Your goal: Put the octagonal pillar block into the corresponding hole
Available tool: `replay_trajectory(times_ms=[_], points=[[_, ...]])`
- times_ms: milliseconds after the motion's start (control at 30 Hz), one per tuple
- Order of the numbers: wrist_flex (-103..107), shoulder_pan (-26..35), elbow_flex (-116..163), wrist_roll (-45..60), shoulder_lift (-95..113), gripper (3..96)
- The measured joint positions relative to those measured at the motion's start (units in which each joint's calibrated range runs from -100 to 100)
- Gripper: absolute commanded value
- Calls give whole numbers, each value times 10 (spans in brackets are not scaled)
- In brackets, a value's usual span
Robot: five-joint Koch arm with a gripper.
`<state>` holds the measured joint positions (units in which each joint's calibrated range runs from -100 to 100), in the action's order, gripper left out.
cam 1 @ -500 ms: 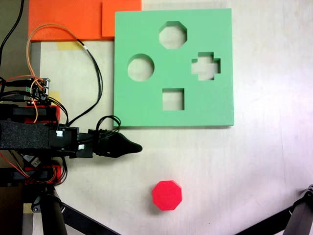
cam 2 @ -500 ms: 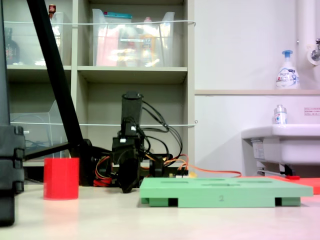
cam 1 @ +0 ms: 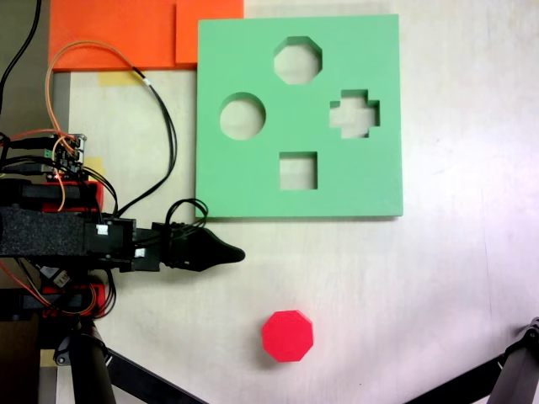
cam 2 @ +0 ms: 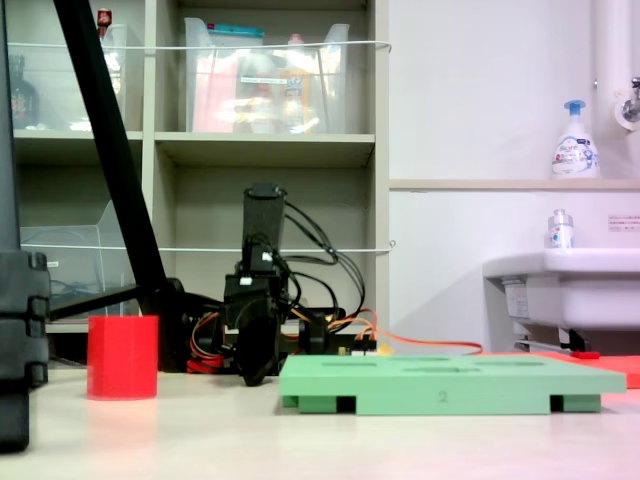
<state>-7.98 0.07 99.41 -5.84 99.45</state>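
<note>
The red octagonal pillar block (cam 1: pixel 287 336) stands alone on the pale table near the bottom edge of the first exterior view; in the second exterior view the block (cam 2: pixel 122 357) is at the left. The green foam board (cam 1: pixel 253 181) lies flat above it, and its eight-sided hole (cam 1: pixel 297 60) is the top cutout, empty. My gripper (cam 1: pixel 236 253) points toward the first exterior view's right, just below the board's lower left corner and up-left of the block, touching neither. Its jaws look closed together with nothing between them. In the second exterior view the gripper (cam 2: pixel 257 375) hangs low by the board's left end.
The board also has a round hole (cam 1: pixel 242 116), a cross hole (cam 1: pixel 354 114) and a square hole (cam 1: pixel 298 171). Orange foam sheets (cam 1: pixel 118 34) lie at the top left. Loose cables (cam 1: pixel 160 126) loop beside the board. Black tripod legs (cam 1: pixel 472 383) cross the bottom corners.
</note>
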Motion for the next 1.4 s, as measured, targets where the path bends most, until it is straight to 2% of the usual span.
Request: replay_trajectory(times_ms=[467,600,667,733,933,1167,1267,1400], points=[[0,-6,0,-12,0,493],[8,-33,1,-166,0,486],[30,-47,-6,-200,0,468],[100,-59,-79,-225,0,468],[602,-62,-513,-313,-37,466],[1018,-55,-997,-354,-395,468],[1052,-57,-1083,-356,-520,472],[1053,-69,-1136,-356,-605,636]])
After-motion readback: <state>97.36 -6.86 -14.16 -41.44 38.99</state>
